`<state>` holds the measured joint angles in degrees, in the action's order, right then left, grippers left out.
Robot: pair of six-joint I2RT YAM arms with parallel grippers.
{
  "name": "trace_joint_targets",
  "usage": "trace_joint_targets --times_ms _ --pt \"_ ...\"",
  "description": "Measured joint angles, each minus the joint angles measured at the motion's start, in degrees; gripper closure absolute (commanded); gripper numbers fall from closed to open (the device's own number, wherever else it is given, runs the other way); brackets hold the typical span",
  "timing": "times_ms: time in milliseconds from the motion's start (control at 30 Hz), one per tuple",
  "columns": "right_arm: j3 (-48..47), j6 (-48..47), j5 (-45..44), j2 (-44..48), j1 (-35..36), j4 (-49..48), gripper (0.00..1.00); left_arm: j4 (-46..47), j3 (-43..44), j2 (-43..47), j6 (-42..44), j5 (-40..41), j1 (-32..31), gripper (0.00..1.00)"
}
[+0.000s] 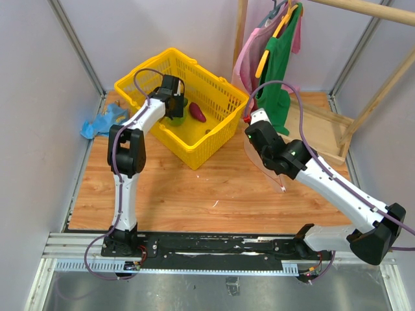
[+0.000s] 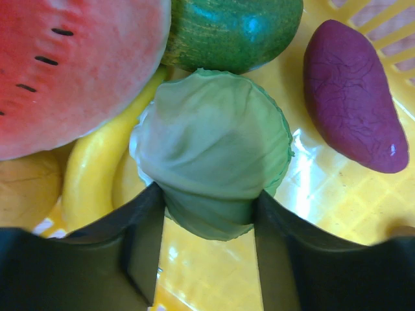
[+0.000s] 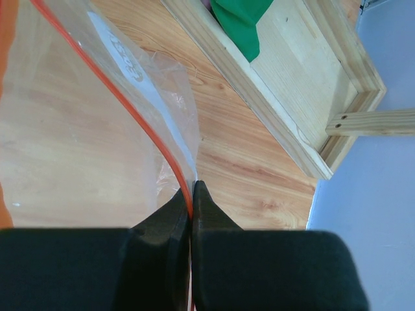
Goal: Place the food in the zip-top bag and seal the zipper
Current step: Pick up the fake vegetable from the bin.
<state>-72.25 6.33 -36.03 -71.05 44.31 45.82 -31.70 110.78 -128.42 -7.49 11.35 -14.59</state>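
- Yellow basket (image 1: pixel 194 152), far left on the table, holds the food: watermelon wedge (image 2: pixel 71 71), striped melon (image 2: pixel 233 29) and purple piece (image 2: pixel 356 97).
- Zip-top bag (image 3: pixel 78 129) hangs right of the basket, apart from it. The right gripper (image 3: pixel 192 194) is pinched onto its zipper (image 3: pixel 123 98).
- Small green piece (image 2: pixel 214 142) sits between the left gripper's (image 2: pixel 207 191) fingers, which are closing on it.

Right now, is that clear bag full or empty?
Empty, it seems: only the wooden table shows through the clear bag pinched in the right claw; the watermelon wedge lies in the yellow basket.
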Motion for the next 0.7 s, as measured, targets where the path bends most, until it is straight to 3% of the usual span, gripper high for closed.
trace_joint_targets --times_ms 167,400,700 --pt "0.0 -0.02 0.0 0.0 0.0 -0.15 0.99 0.42 -0.04 0.04 0.42 -2.49 0.02 0.8" --pt "0.0 0.13 -0.02 -0.07 0.0 -0.15 0.99 0.81 -3.54 4.02 0.55 -6.23 0.02 0.99" --pt "-0.02 2.32 -0.13 -1.36 0.0 -0.2 0.99 3.23 -8.41 16.65 -1.33 -11.02 0.02 1.0"
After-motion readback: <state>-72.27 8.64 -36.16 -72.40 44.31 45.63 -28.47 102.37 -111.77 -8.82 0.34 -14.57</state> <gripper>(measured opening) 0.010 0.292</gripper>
